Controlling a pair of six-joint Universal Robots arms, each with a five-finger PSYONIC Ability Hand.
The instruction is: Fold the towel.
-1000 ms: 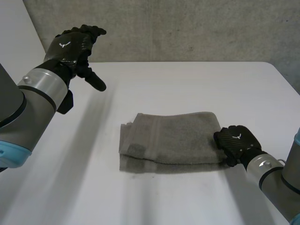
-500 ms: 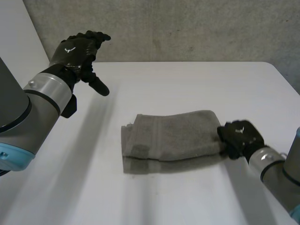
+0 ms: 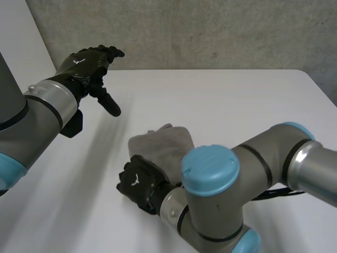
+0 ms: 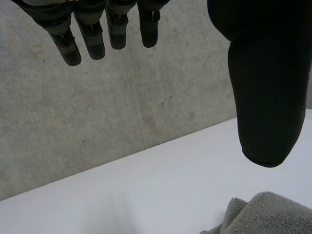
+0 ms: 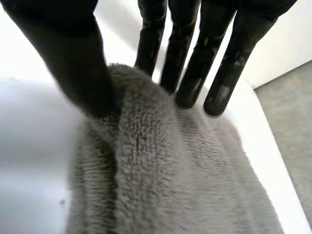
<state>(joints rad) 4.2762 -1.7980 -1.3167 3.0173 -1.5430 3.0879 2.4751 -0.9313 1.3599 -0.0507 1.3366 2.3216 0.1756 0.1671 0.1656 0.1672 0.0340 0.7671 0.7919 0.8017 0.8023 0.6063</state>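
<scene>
Head view: right hand [image 3: 139,182] pinched towel [image 3: 164,143] at its near-left edge, thumb against fingers. Towel lay bunched mid-surface [image 3: 237,100], long axis hidden under arm. Left hand [image 3: 87,64] hung open, empty, far left.

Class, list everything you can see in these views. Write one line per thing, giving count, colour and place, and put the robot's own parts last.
towel: one, grey, mid-table, partly folded over.
table: one, white, under the towel.
wall: one, grey concrete, behind the table.
left arm: one, grey, at the table's left side.
right arm: one, grey with a light-blue cap, reaching across the towel.
left hand: one, black, raised above the table's far left, open.
right hand: one, black, pinching the towel's near edge.
</scene>
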